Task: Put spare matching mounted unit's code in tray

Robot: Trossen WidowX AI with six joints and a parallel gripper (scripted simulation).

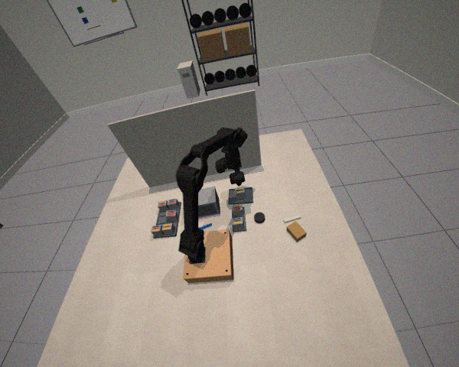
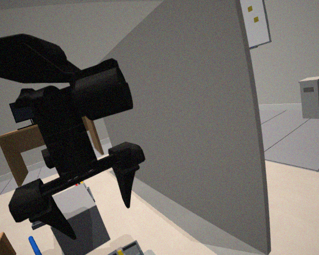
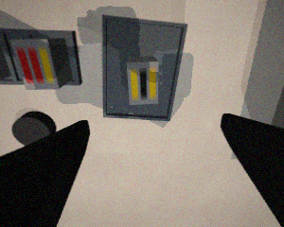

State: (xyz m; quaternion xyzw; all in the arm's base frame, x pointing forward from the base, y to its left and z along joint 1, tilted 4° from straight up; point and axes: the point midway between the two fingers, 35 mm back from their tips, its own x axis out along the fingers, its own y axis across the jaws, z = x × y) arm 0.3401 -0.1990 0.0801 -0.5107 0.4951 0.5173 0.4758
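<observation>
- The gripper (image 1: 237,182) (image 2: 101,222) (image 3: 154,123) has its 2 fingers wide apart with nothing between them, above the table.
- The spare (image 1: 239,193) (image 3: 143,84), striped yellow, black, yellow, lies inside the tray (image 1: 249,196) (image 2: 134,247) (image 3: 115,105), released.
- The exterior view cuts off tray and spare at its lower edge.
- The arm partly hides the grey block (image 1: 209,202) (image 2: 82,233) in the top view; no printed code is legible.
- Only the wrist view clearly separates the spare's 3 stripes; only the top view shows the brown block (image 1: 296,231).
</observation>
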